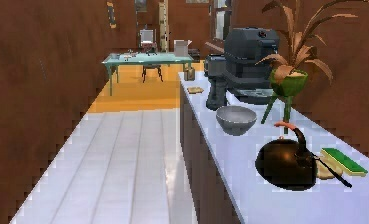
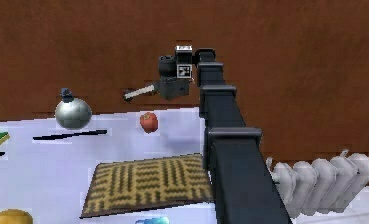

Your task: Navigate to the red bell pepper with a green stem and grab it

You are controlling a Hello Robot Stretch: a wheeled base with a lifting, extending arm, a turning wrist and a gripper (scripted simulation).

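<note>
**Small red thing on the counter, under the gripper's fingers in the picture**

Small red rounded thing (image 2: 149, 122): squat and glossy, paler on top, too small to make out a stem. Lies on the pale counter (image 2: 52, 165) in the arm side view. Sits right of a round grey kettle (image 2: 71, 111) and apart from it. Rests just past the far edge of a woven mat (image 2: 152, 184) and left of the arm.

Kettle: lid with a knob on top, contents hidden. In the forward view, left to right: a grey bowl (image 1: 236, 120) on the counter, inside visible and looking empty. Then a green pot (image 1: 289, 85) holding a plant (image 1: 304, 35) with long reddish-brown leaves.

Dark square arm (image 2: 232, 150): rises from the bottom edge right of the middle. Stretches out over the counter toward the brown wall (image 2: 312, 60). Ends in two white marked squares (image 2: 184, 58). Left of them, the gripper (image 2: 132, 96): dark body, thin fingers pointing toward the picture's left, seen against the wall above the red thing. Cannot tell how the fingers are set, whether anything is held, or whether they touch the red thing.
</note>
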